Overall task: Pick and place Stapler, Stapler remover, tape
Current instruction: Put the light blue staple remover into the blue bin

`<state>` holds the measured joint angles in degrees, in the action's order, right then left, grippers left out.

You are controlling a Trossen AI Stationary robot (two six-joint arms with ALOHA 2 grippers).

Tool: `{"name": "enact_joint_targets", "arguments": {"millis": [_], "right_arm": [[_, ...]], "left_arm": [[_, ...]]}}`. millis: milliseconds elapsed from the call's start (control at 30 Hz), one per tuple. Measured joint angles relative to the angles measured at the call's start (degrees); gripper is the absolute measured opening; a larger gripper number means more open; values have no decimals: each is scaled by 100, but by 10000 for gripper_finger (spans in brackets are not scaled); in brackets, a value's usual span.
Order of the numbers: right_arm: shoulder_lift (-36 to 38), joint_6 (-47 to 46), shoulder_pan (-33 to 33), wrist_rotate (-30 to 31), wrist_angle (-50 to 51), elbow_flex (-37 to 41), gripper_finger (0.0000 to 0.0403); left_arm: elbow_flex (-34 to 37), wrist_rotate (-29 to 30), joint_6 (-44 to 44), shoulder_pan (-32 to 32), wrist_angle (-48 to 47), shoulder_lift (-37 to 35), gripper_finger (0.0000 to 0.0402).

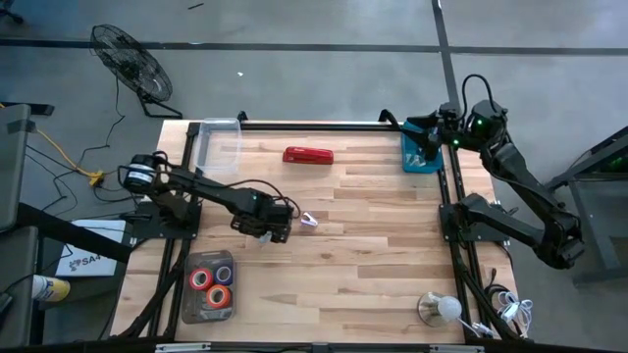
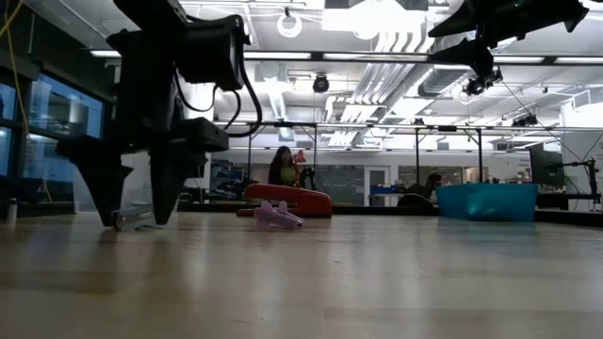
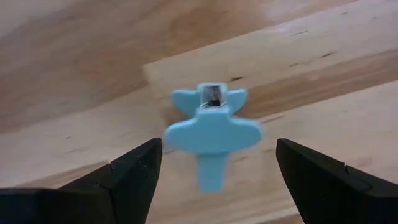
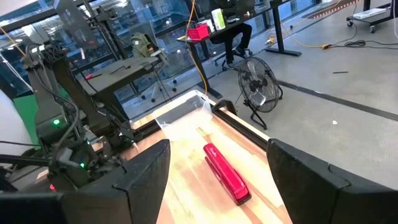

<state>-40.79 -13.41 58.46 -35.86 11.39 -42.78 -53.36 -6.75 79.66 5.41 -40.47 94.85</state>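
Note:
The pale staple remover (image 1: 309,221) lies on the wooden table, just right of my left gripper (image 1: 287,225). In the left wrist view another, light-blue remover sits ahead of the open fingers, between their lines, untouched. In the low view that gripper (image 2: 139,218) points down, close to the table. The red stapler (image 1: 308,155) lies flat near the far edge, also seen as the stapler (image 4: 227,173) past my open right gripper (image 4: 217,186). The right gripper (image 1: 422,145) hovers high over the teal bin. Tape rolls (image 1: 211,282) sit in a dark tray.
A clear plastic container (image 1: 217,143) stands at the far left corner and a teal bin (image 1: 422,157) at the far right. The dark tray (image 1: 188,294) is near the left edge. A lamp (image 1: 439,308) sits at the near right. Bare wood spans the middle of the table.

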Motion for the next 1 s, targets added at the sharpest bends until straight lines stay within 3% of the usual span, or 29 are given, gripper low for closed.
{"name": "enact_joint_targets", "arguments": {"millis": [167, 733, 1000], "right_arm": [[-1, 0, -2, 1, 34, 2, 259], [-1, 0, -2, 9, 45, 2, 259], [0, 59, 0, 11, 58, 2, 259]], "left_arm": [[-18, -37, -11, -3, -74, 95, 275], [-9, -186, -88, -7, -118, 96, 52], [-142, -138, -602, -7, -131, 96, 43]]}}
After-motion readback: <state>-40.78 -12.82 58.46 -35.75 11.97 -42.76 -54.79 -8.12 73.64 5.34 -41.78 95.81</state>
